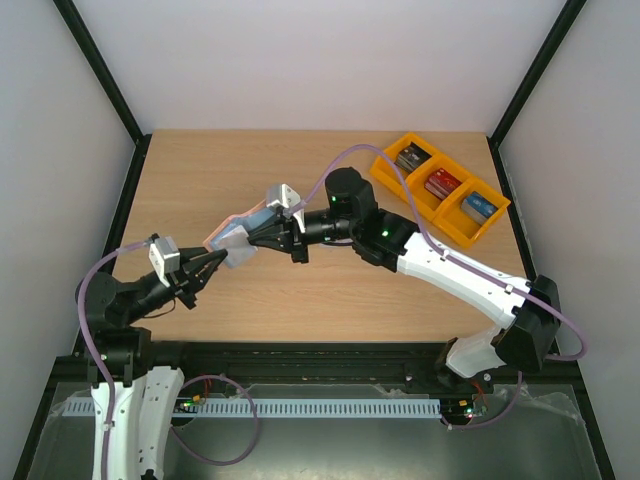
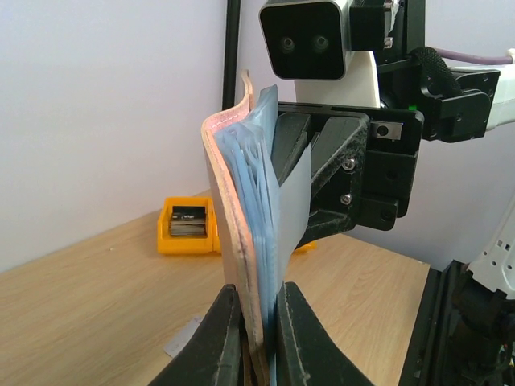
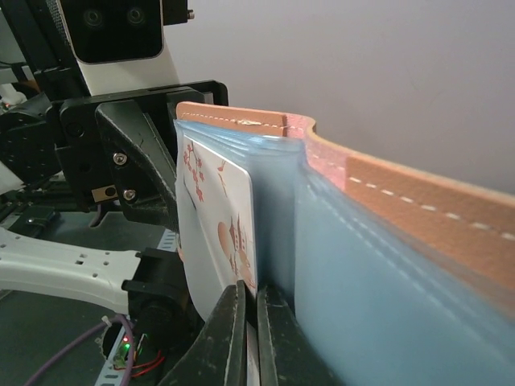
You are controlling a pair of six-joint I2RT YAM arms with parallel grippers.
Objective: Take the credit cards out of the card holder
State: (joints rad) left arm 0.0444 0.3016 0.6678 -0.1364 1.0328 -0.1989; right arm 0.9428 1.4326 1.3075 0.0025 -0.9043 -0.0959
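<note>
Two grippers are sharing one small load.

In the top view, the left gripper is clamping the near-left edge of the small folding card holder, pinkish-tan outside and light blue inside. The right gripper is reaching into it from the right. The holder is hanging over the middle-left of the light wooden table, well apart from the row of orange plastic bins at the far right.

In the left wrist view, the left fingers are pressing together on the holder's lower edge. The holder is standing upright and bowing open toward the right gripper just behind it.

In the right wrist view, the right fingers are pinching the bottom edge of a thin whitish credit card with reddish marks. The card is lying against the light blue pockets; how much of it is tucked inside I cannot tell, nor whether a second card is sitting deeper.

To my eye, the step in hand is drawing this card out. It is calling for a slow pull straight along the pocket's plane and away from the left gripper, with the left fingers holding firm. A slanted pull is likely to bind the card on the pocket lip or drag the holder loose, and the pinch on the card's edge is narrow enough to slip.
</note>
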